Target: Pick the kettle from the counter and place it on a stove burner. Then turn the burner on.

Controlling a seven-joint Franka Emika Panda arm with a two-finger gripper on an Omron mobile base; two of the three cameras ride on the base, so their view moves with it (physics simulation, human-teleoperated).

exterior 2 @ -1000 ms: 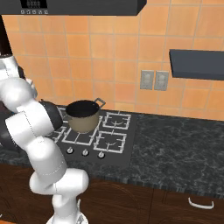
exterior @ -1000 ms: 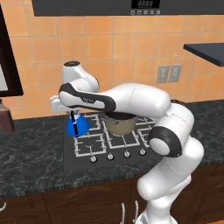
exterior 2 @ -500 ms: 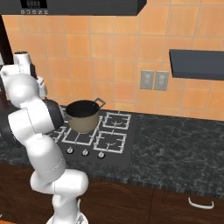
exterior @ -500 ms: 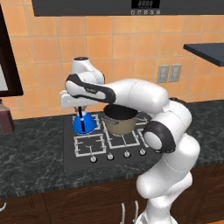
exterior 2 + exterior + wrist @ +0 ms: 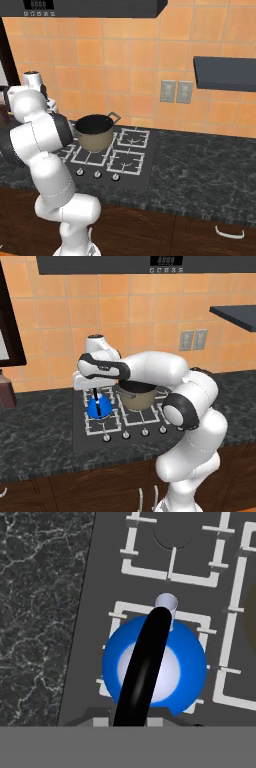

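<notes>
The small blue kettle (image 5: pixel 98 407) is over the front-left stove burner (image 5: pixel 111 424), on the stove set into the dark marbled counter (image 5: pixel 35 431). My gripper (image 5: pixel 95 392) is shut on the kettle's thin black handle from above. In the hand view the kettle (image 5: pixel 186 662) covers most of that burner (image 5: pixel 131 607). Its handle arcs down to my gripper (image 5: pixel 131 721) at the bottom edge. Whether the kettle's base rests on the grate I cannot tell. In the right base view my own arm hides the kettle.
A bronze-brown pot (image 5: pixel 136 396) stands on the burner right behind and to the right of the kettle, also seen as the pot (image 5: pixel 93 132). Round knobs (image 5: pixel 125 434) line the stove's front. A brown bottle (image 5: pixel 6 392) stands far left. A dark shelf (image 5: pixel 235 310) juts out at upper right.
My arm has carried the kettle to the right, from the stove's left edge to over the front-left burner, and lowered it. The pot has stayed put.
</notes>
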